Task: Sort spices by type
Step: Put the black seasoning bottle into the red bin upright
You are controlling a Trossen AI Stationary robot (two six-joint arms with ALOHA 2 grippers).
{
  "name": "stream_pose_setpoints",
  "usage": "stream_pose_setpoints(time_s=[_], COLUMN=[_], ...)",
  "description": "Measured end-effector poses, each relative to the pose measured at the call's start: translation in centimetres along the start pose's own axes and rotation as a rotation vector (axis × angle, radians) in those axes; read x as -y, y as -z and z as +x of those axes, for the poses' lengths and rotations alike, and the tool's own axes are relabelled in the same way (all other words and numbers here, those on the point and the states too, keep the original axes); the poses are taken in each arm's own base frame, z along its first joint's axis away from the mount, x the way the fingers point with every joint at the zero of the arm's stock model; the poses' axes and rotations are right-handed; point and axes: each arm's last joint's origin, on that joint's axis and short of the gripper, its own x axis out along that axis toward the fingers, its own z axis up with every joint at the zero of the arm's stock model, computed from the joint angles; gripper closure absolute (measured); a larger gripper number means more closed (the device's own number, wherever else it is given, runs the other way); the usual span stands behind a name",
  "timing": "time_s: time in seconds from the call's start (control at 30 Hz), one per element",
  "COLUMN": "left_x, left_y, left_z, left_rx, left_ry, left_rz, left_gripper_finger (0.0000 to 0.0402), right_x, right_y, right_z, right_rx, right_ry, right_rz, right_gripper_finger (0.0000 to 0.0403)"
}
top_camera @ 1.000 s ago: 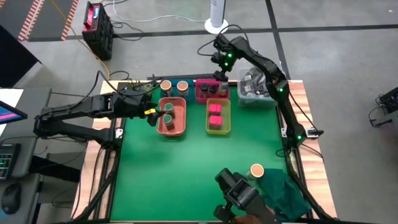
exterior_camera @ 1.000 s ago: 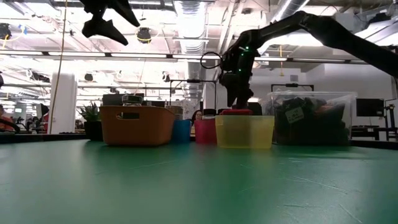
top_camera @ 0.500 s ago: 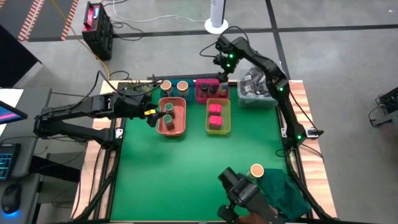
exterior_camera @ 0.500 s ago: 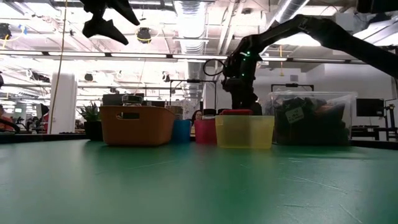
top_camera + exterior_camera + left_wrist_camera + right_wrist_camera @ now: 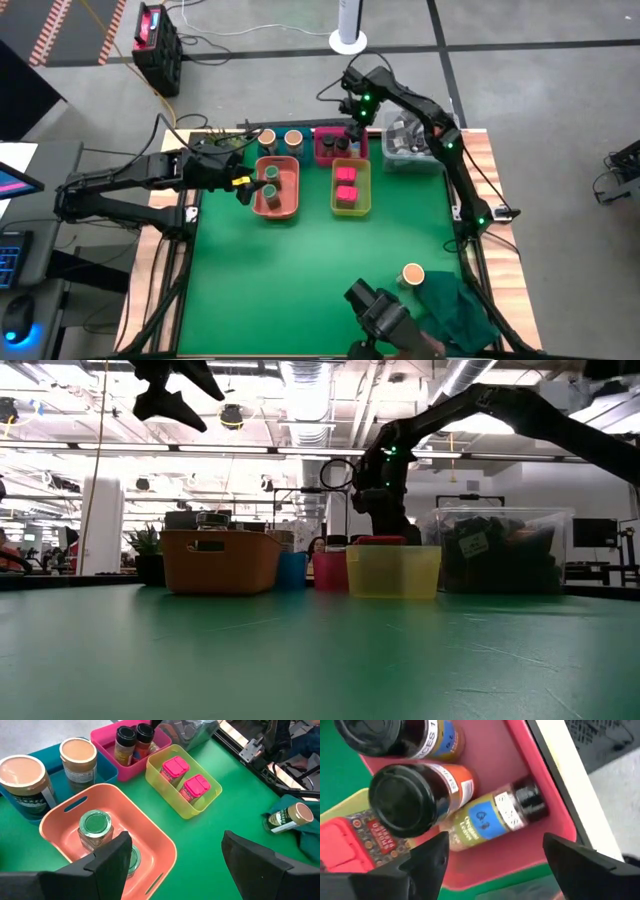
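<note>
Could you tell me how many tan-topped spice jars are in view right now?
3. Two tan-topped jars stand upright in the blue tray, one beside the other. A third stands upright beside the green cloth near the table's front right. None looks hidden.

Second green-topped jar (image 5: pixel 131 858) in the salmon tray (image 5: pixel 150 827): partly hidden behind the left wrist's own finger. Lying bottle (image 5: pixel 492 820) in the pink tray (image 5: pixel 520 760): lower end covered by an upright black-capped bottle (image 5: pixel 405 800). Low view: tray contents screened by the tray walls. Labels too small to read from above. Dark device (image 5: pixel 385 320) cut off by the high view's bottom edge.
</note>
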Motion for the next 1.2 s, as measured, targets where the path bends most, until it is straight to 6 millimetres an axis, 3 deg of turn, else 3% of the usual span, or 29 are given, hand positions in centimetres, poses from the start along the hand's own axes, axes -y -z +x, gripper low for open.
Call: stream_pose_setpoints(time_s=[0.23, 0.43, 1.2], left_x=[0.0, 0.0, 0.1], left_y=[0.0, 0.0, 0.1], left_z=[0.0, 0.0, 0.0], left_rx=[-0.004, -0.004, -0.033], left_ry=[0.006, 0.007, 0.050], left_rz=[0.000, 0.000, 0.012], left_gripper_finger=[0.0107, 0.0107, 0.0107], right_x=[-1.6, -1.6, -2.4], right_y=[-0.3, -1.1, -1.4], right_z=[-0.1, -0.1, 2.1], right_rx=[-0.021, 0.062, 0.088], right_ry=[0.060, 0.079, 0.181], right_rz=[0.243, 0.441, 0.644], right_gripper_finger=[0.0076, 0.0081, 0.0084])
